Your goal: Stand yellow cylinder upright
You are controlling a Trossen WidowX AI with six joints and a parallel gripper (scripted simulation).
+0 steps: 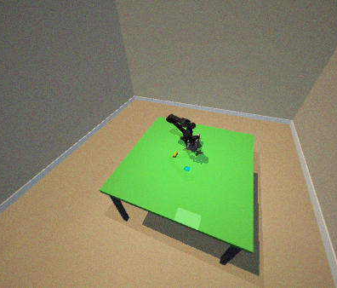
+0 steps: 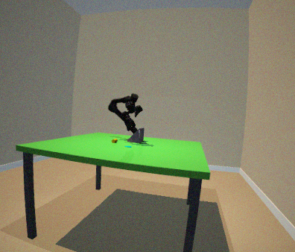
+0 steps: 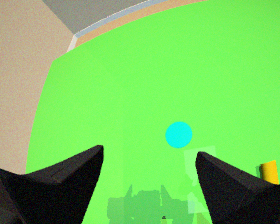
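Observation:
The yellow cylinder point(image 1: 175, 154) point(image 2: 115, 141) point(image 3: 270, 172) lies on its side on the green table, and in the wrist view it is at the right edge, partly hidden behind a finger. The flat cyan circle point(image 1: 186, 169) point(image 2: 128, 146) point(image 3: 179, 135) is on the table with nothing standing on it. My gripper point(image 3: 151, 155) is open and empty, its dark fingers well apart. It is held high above the table, with the cylinder off to the right of the fingers in the wrist view.
The green table point(image 1: 147, 179) point(image 2: 54, 147) point(image 3: 116, 90) carries the arm's grey base point(image 1: 193, 147) point(image 2: 139, 136), close to the cylinder and the circle. A pale square patch point(image 1: 187, 218) shows at the table's front edge. The arm's shadow falls on the table.

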